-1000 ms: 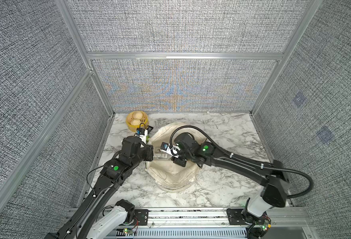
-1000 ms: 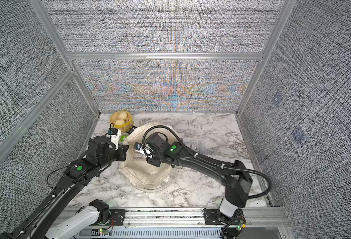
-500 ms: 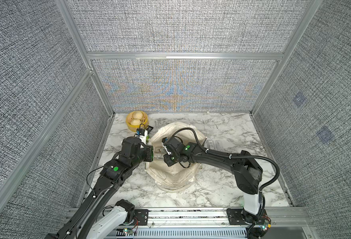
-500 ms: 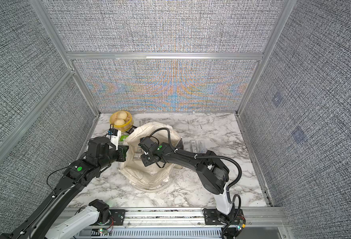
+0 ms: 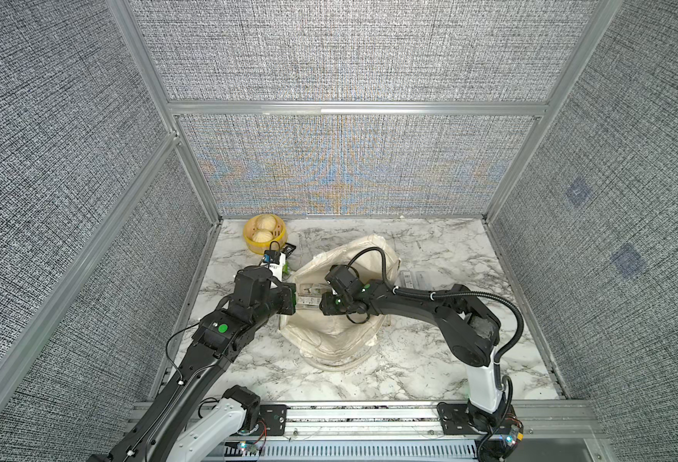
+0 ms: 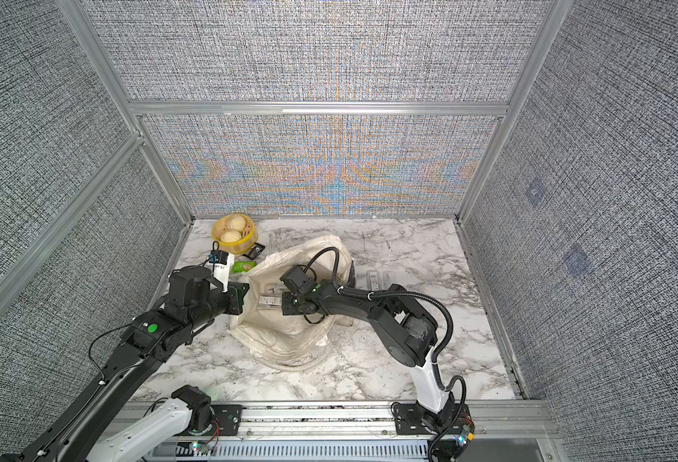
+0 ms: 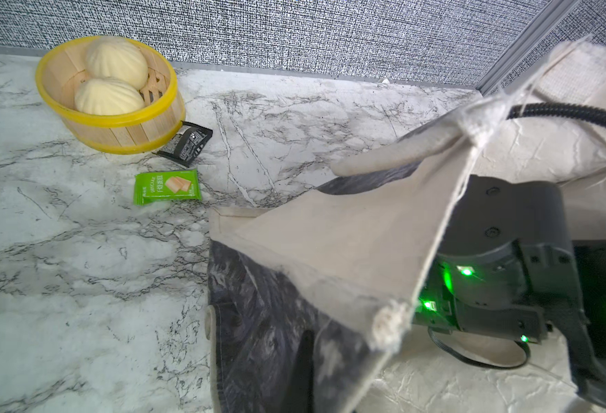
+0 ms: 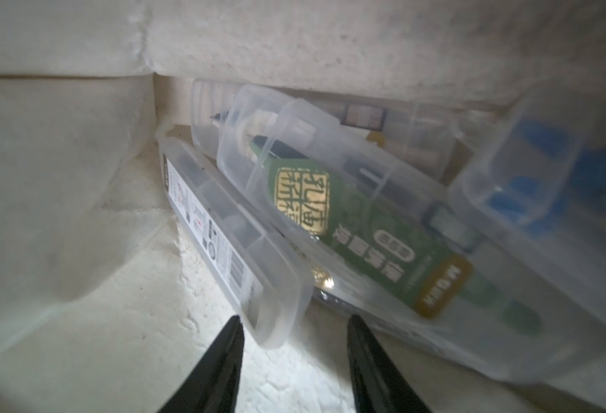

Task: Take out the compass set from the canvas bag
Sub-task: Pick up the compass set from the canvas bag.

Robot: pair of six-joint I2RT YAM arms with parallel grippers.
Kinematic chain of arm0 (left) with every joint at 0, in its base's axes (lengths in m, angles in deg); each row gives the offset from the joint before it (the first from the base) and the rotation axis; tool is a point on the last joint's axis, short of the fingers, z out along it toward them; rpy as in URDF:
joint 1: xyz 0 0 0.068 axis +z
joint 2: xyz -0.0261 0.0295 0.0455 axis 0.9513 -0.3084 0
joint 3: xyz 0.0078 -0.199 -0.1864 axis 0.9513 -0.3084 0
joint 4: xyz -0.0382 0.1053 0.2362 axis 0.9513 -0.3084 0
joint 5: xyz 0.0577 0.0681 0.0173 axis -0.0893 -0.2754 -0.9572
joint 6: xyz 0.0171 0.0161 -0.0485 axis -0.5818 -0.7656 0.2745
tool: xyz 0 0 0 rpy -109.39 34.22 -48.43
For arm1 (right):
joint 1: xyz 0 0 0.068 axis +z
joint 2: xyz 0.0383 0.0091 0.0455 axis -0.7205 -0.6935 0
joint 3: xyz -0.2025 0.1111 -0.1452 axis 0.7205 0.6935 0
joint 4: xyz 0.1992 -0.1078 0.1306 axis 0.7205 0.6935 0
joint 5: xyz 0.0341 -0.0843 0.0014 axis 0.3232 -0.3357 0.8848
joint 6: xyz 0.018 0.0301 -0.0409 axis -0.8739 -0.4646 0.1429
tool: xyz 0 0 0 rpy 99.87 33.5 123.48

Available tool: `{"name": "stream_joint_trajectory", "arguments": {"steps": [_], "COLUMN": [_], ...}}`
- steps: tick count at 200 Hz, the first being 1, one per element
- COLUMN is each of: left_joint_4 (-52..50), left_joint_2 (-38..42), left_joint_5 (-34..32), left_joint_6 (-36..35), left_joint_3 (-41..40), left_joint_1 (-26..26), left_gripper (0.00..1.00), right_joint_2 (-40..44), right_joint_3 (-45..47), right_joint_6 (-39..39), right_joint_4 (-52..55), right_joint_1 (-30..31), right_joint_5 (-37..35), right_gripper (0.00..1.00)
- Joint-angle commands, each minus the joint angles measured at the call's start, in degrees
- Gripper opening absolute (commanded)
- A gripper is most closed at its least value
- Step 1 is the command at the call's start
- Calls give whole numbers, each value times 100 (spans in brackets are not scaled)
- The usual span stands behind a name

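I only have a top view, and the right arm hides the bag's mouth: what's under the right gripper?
Observer: The right wrist view shows several clear plastic cases piled up: a slim barcode-labelled case, a green-labelled case, a blue-printed case.
Operator: Is one gripped?
Observer: No, the right gripper is open, with the slim case's end between its tips.
Operator: And the left side?
Observer: In the left wrist view the canvas bag has its rim held up taut by the shut left gripper.
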Motion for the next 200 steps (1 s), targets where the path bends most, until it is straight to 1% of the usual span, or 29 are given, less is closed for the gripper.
{"name": "stream_joint_trajectory", "arguments": {"steps": [1, 26, 45, 58, 76, 90, 122, 141, 166, 200], "left_joint_4": [-137, -146, -148, -146, -155, -164, -162, -157, -178, -184], "left_joint_2": [8, 1, -17, -43, -96, -135, -157, -176, -174, -146], "left_joint_5": [-40, -27, -27, -38, -30, -34, -64, -67, -67, -104], "left_joint_6": [-13, -9, -18, -25, -31, -35, -43, -55, -59, -43], "left_joint_3": [11, 5, -4, 9, 13, 30, 33, 40, 40, 30], "left_joint_1": [-2, -14, -20, -31, -44, -49, -46, -44, -47, -60], "left_gripper": [0, 0, 0, 0, 0, 0, 0, 0, 0, 0], "right_joint_2": [-10, -15, -62, -156, -286, -242, -126, -268, -534, -726], "right_joint_3": [179, 444, 619, 577, 434, 371, 304, 182, -1, -88], "right_joint_6": [-340, -339, -378, -427, -420, -364, -102, -128, -51, 57], "right_joint_4": [-707, -1326, -1908, -2075, -2294, -2381, -2211, -2063, -1933, -1846], "right_joint_1": [-35, -70, -69, -77, -77, -53, 20, 2, 2, -15], "right_joint_5": [200, 369, 530, 598, 886, 1014, 891, 927, 1012, 896], "right_gripper": [51, 55, 56, 57, 56, 55, 48, 43, 39, 34]}}
